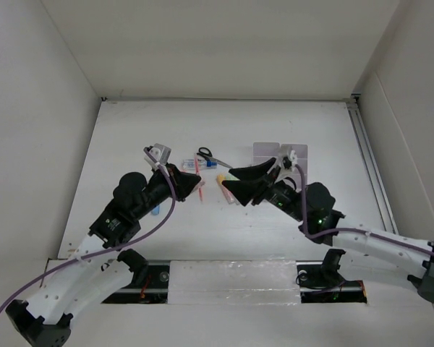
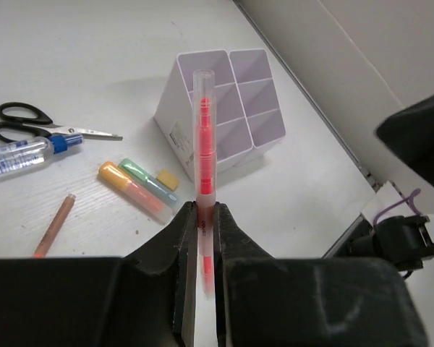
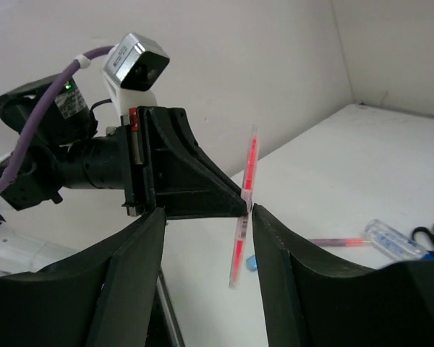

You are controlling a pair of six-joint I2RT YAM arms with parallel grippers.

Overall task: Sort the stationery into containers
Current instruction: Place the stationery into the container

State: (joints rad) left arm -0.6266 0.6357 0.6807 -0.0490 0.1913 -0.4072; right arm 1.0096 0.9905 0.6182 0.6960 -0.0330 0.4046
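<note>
My left gripper (image 2: 204,211) is shut on a thin red pen (image 2: 204,137) and holds it in the air, pointing toward the white six-compartment organiser (image 2: 257,69). In the top view the left gripper (image 1: 197,185) faces my right gripper (image 1: 227,181), which is open and empty. In the right wrist view the red pen (image 3: 249,173) stands upright between my right gripper's (image 3: 206,220) spread fingers, close to the right fingertip. On the table lie black-handled scissors (image 2: 18,121), a blue-capped tube (image 2: 25,155), an orange highlighter (image 2: 126,186), a green highlighter (image 2: 146,179) and an orange pen (image 2: 54,225).
The organiser (image 1: 269,150) stands behind the right arm, partly hidden by it. A light blue marker (image 1: 155,211) lies under the left arm. A small yellow piece (image 2: 166,178) lies by the highlighters. White walls enclose the table on three sides.
</note>
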